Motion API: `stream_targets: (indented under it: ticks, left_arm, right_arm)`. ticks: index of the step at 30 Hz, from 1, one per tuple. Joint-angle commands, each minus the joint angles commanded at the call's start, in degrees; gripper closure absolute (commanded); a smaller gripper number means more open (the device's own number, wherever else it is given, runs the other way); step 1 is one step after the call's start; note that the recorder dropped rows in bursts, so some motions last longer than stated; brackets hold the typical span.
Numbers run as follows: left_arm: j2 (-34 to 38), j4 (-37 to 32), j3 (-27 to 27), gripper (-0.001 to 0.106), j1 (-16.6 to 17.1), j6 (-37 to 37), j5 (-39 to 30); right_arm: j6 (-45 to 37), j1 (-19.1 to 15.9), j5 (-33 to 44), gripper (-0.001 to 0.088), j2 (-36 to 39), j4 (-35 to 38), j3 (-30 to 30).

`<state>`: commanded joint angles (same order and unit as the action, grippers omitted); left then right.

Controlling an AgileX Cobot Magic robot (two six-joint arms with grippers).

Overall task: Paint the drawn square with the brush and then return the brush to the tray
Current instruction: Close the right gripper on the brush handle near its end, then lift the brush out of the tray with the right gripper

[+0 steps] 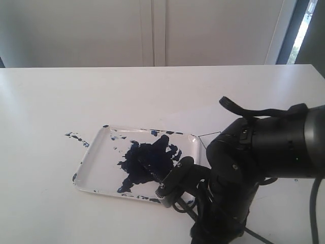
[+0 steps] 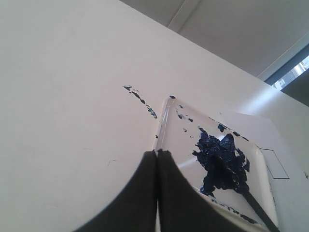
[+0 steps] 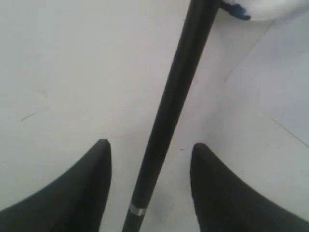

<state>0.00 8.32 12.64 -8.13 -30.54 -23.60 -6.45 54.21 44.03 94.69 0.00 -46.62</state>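
The tray lies on the white table, a dark navy blotch at its middle. The brush rests with its blackened tip in that blotch, and its black handle runs out over the tray's rim. In the right wrist view the brush handle passes between the fingers of my right gripper, which stands open and apart from it on both sides. That right gripper hangs low over the table, just off the tray's near right corner. The drawn square is a thin dark outline on paper beside the tray. My left gripper is shut and holds nothing, high above the table.
Dark paint specks dot the table off the tray's far left corner. The white paper sheet lies to the tray's right, partly hidden in the exterior view by my bulky right arm. A wall and window frame stand behind the table.
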Motion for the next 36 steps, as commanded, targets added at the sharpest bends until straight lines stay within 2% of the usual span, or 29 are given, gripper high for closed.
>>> stream_targets:
  ticks: [5, 10, 18, 21, 31, 36]
  left_arm:
    - [0.0, 0.0, 0.0, 0.105, 0.0, 0.0, 0.0]
    - [0.0, 0.0, 0.0, 0.105, 0.0, 0.0, 0.0]
    - [0.0, 0.0, 0.0, 0.105, 0.0, 0.0, 0.0]
    - [0.0, 0.0, 0.0, 0.105, 0.0, 0.0, 0.0]
    - [0.0, 0.0, 0.0, 0.105, 0.0, 0.0, 0.0]
    - [0.0, 0.0, 0.0, 0.105, 0.0, 0.0, 0.0]
  right_arm:
    - [0.0, 0.0, 0.0, 0.0559, 0.0, 0.0, 0.0]
    - [0.0, 0.0, 0.25, 0.068, 0.0, 0.0, 0.0]
    - [0.16, 0.0, 4.65, 0.0842, -2.85, -2.31, -2.42]
    - [1.22, 0.0, 8.1, 0.0869, -4.63, -5.53, -4.81]
    - [5.18, 0.0, 25.7, 0.0868, -6.21, -24.36, -12.06]
    - [5.18, 0.0, 25.93, 0.0868, -6.21, -28.25, -12.9]
